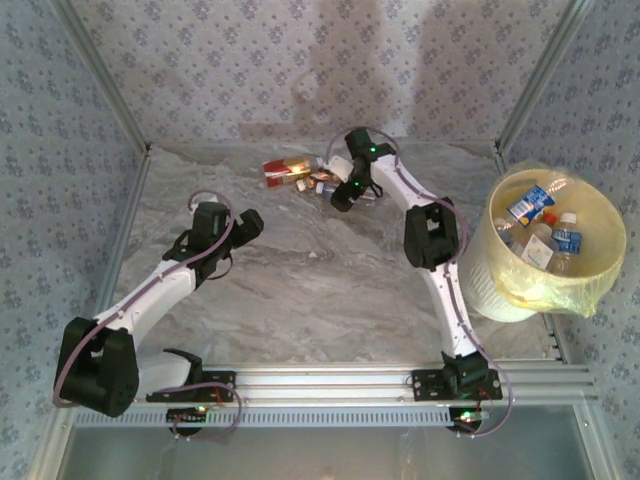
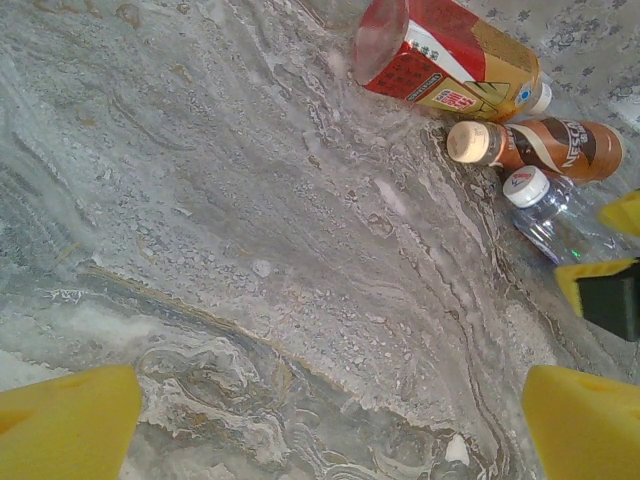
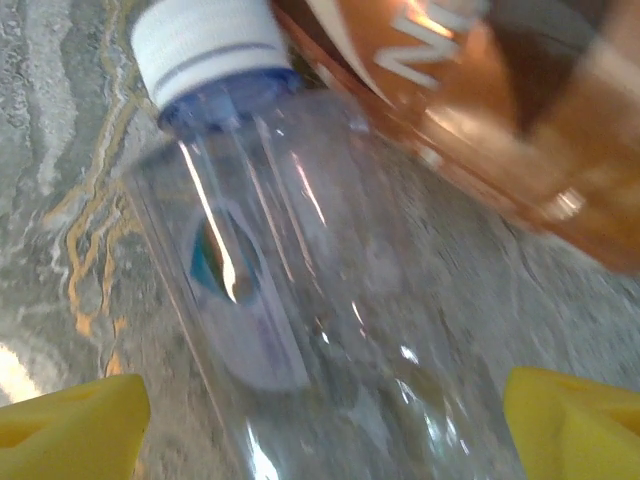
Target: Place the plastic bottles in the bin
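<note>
Two spread right fingers (image 3: 72,424) straddle one clear bottle (image 3: 330,330)

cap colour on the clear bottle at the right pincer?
White cap, clearest in right wrist view.

Grey marbled table (image 1: 300,280), red-labelled bottle (image 2: 440,55), brown bottle (image 2: 550,148) and clear white-capped bottle (image 2: 555,215) lying clustered near its far edge

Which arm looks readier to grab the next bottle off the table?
Right. Its fingers stand open either side of the clear bottle, and the bin stands beside that arm. The left arm's fingers hang over bare table, short of the bottles.
</note>
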`<state>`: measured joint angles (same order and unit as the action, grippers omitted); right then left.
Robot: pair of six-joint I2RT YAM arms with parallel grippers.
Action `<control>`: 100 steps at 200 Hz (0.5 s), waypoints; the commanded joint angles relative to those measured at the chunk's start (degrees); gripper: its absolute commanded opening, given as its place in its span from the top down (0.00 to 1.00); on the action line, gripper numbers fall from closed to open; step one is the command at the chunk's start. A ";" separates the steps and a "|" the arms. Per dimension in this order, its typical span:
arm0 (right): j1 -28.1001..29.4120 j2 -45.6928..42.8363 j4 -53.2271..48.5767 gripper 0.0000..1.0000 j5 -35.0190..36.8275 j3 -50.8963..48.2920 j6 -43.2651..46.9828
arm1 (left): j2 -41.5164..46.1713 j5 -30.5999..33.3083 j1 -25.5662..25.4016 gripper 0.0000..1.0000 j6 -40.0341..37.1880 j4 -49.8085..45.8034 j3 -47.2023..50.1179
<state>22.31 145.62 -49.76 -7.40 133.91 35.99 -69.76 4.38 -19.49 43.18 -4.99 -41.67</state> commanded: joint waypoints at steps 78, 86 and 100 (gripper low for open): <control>2.16 -11.44 1.04 0.44 4.78 -12.88 -7.48 | -1.52 -0.50 0.59 0.02 0.97 0.54 0.23; 2.19 -14.36 4.64 0.45 5.82 -16.70 -9.11 | -1.56 -0.68 0.55 0.02 1.12 0.75 0.27; 2.37 -19.70 9.43 0.46 6.00 -22.52 -13.05 | -1.61 -1.19 0.59 0.02 1.34 1.02 0.39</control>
<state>24.62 136.35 -48.36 -3.73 118.34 30.39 -71.16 4.25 -19.38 43.44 -4.91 -41.69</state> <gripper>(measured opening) 0.550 0.979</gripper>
